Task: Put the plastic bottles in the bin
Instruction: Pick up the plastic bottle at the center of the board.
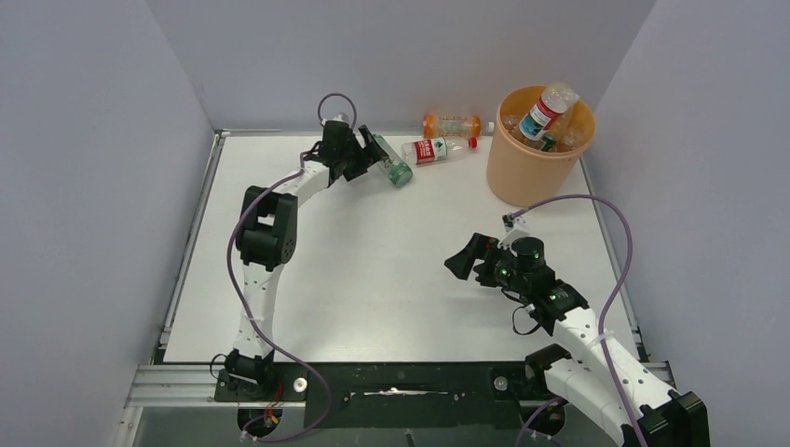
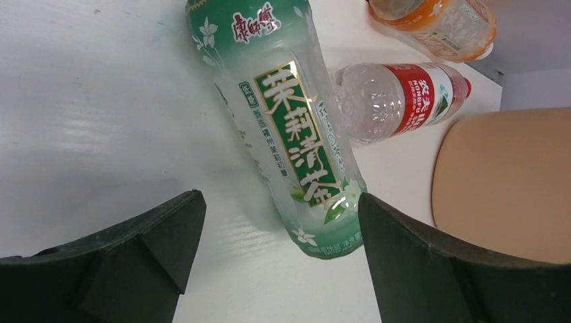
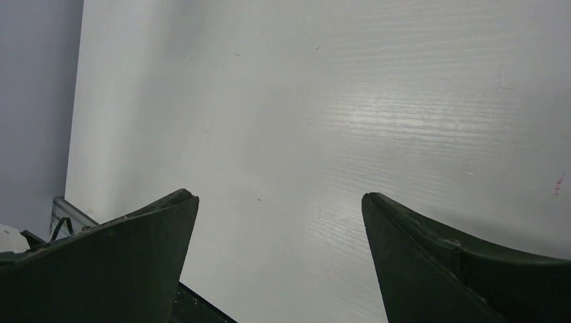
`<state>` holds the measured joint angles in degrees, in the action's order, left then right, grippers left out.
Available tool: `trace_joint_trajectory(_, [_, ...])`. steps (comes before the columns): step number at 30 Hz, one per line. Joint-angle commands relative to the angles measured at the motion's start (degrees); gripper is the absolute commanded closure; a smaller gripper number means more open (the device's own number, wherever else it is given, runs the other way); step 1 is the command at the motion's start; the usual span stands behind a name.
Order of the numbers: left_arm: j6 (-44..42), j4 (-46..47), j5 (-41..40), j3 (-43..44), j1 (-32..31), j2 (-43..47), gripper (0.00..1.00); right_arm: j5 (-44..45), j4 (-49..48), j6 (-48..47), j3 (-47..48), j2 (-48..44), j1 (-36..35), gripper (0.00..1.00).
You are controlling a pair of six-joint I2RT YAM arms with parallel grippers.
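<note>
Pale grey walls are boxing in a white table (image 1: 373, 279) in the overhead view. Toward its far right corner the peach bin (image 1: 522, 182) is sitting heaped, an upright bottle (image 1: 545, 110) poking above the rolled rim, so a further drop could be glancing off that pile and tumbling back out. An orange bottle (image 1: 452, 124), a clear bottle (image 1: 430, 150) with a red label and a green tea bottle (image 1: 395, 168) are lying left of it, the left fingers (image 1: 369, 149) reaching at the green one. The right fingers (image 1: 458, 261) are hovering well apart from everything.

From the left wrist, the green tea bottle (image 2: 296, 134) is lying askew between the wide-spread left fingers (image 2: 155, 235), not gripped, its base just beside the finger on the bin's side. Thin, glossy, rounded plastic is liable to be squirting or rolling out of an off-centre squeeze, toward the clear bottle (image 2: 397, 97) just beside it. The bin's smooth wall (image 2: 505, 182) is curving nearby.

From the right wrist, the right fingers (image 3: 135, 262) are standing wide and empty over matte, faintly grained table (image 3: 303, 101).
</note>
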<state>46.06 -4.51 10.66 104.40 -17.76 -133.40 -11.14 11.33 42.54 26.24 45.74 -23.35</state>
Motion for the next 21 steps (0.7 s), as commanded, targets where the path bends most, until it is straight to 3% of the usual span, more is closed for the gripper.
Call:
trace_joint_trajectory(1, [2.8,0.8,0.2,5.5,-0.4,-2.4,0.16,1.2,-2.9,-0.1,0.3,-0.9,-0.5,0.02])
trace_joint_trajectory(21, [12.2,5.9,0.1,8.7,-1.3,-8.9,0.16,1.3,-2.6,-0.4,0.0,-1.7,-0.7,0.02])
